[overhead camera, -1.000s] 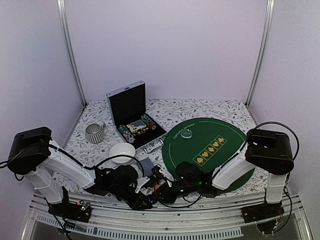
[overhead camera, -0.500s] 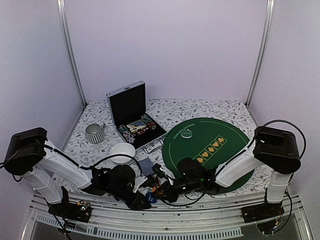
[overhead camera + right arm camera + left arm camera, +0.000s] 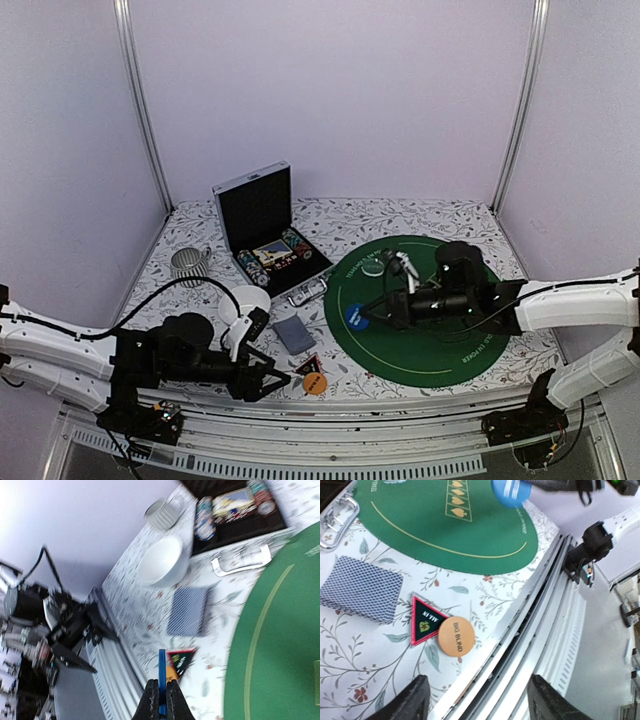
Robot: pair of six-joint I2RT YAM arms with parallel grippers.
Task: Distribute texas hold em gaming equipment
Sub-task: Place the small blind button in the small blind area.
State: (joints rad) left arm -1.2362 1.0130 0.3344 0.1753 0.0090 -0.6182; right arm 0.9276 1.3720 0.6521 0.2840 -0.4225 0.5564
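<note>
Top view: your left gripper [image 3: 272, 380] sits low at the near table edge with its jaws apart and nothing between them. The orange marker disc [image 3: 315, 383] lies just beside its tips, touching the black red-edged triangle [image 3: 305, 366]. The card deck [image 3: 294, 334] lies face down between the triangle and the white bowl [image 3: 243, 300]. Your right gripper [image 3: 366, 315] hangs over the left part of the green mat [image 3: 440, 345], clamped on the blue marker disc [image 3: 356, 317]. The open case [image 3: 262, 215] holds poker chips [image 3: 275, 255] at the back.

Left wrist: your fingers [image 3: 415, 700] stand wide apart and empty above the table edge. The orange marker disc [image 3: 456, 636] reads BIG BLIND and touches the triangle [image 3: 426, 621]. The card deck [image 3: 360, 587] is near them on the floral cloth. The blue marker disc [image 3: 512, 491] hangs over the mat [image 3: 445, 525] at the top.

Right wrist: blurred. Your jaws are pressed together on the blue marker disc [image 3: 161, 675], seen edge-on. The triangle [image 3: 181, 660] is below it, with what is probably the orange disc beside it. The card deck [image 3: 189, 610], the bowl [image 3: 161, 562] and the case [image 3: 235, 517] sit beyond.
</note>
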